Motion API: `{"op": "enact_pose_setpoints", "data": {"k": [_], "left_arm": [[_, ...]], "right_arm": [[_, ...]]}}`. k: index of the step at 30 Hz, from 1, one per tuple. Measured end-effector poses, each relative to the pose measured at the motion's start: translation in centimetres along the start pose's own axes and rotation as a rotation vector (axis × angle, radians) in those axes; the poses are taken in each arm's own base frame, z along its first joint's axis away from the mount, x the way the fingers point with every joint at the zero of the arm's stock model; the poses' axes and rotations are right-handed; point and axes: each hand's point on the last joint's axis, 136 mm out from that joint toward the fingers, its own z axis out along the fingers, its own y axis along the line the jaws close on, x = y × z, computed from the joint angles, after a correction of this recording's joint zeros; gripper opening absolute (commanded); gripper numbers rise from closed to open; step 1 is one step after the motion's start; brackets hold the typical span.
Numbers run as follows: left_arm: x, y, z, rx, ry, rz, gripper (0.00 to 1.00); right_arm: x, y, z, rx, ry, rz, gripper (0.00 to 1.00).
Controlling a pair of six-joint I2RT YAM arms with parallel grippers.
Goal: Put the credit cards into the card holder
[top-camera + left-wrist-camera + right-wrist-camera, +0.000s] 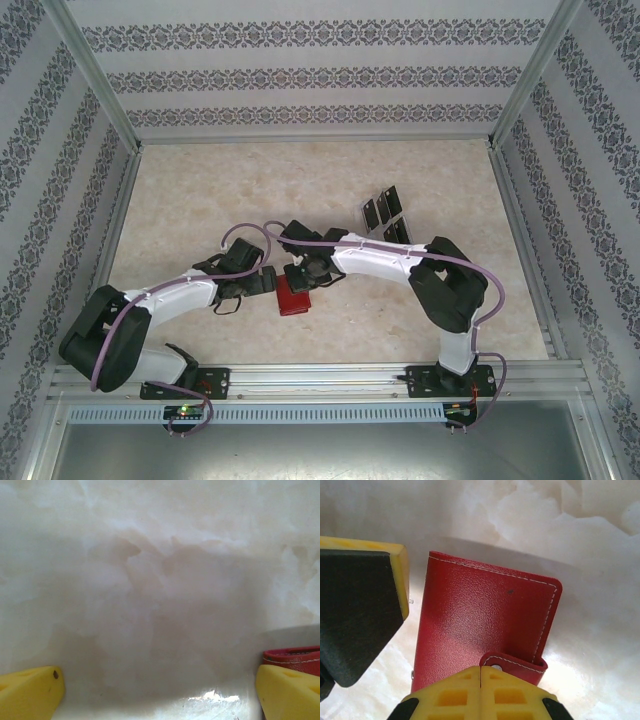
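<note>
- Marbled beige tabletop [200, 190] carries the red card holder [293, 299] near its front middle, lying flat and folded shut between the 2 gripper heads.
- Seen from the right wrist, the card holder [485, 620] has white stitching along its edges, and a small clasp tab [517, 664] wraps over its right edge.
- Directly above the holder, the right gripper [481, 692] is clenched, its 2 yellow fingers pressed together with nothing visible between them. I cannot tell whether the tips touch the leather. From above, the right gripper [300, 277] sits at the holder's far side.
- Just left of the holder, the left gripper [264, 286] is low over bare marble. From its wrist view, the left gripper [160, 695] is spread wide and empty, with the holder's red edge [295, 659] just beside 1 yellow finger.
- Several black credit cards [385, 213] stand tilted in a cluster behind and to the right of the holder, well apart from it.
- Patterned walls [320, 80] enclose 3 sides, and a metal frame rail [320, 377] runs along the front.
</note>
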Motion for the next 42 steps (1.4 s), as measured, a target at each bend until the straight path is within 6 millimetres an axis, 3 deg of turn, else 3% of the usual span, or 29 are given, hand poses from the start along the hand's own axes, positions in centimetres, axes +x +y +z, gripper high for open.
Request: {"op": "enact_pose_setpoints", "data": {"k": [28, 42], "left_arm": [[0.1, 0.1, 0.1, -0.006, 0.003, 0.001, 1.0], [0.1, 0.1, 0.1, -0.006, 0.002, 0.001, 1.0]], "right_arm": [[0.6, -0.1, 2.0, -0.041, 0.012, 0.02, 0.0], [0.3, -0.6, 2.4, -0.189, -0.015, 0.098, 0.0]]}}
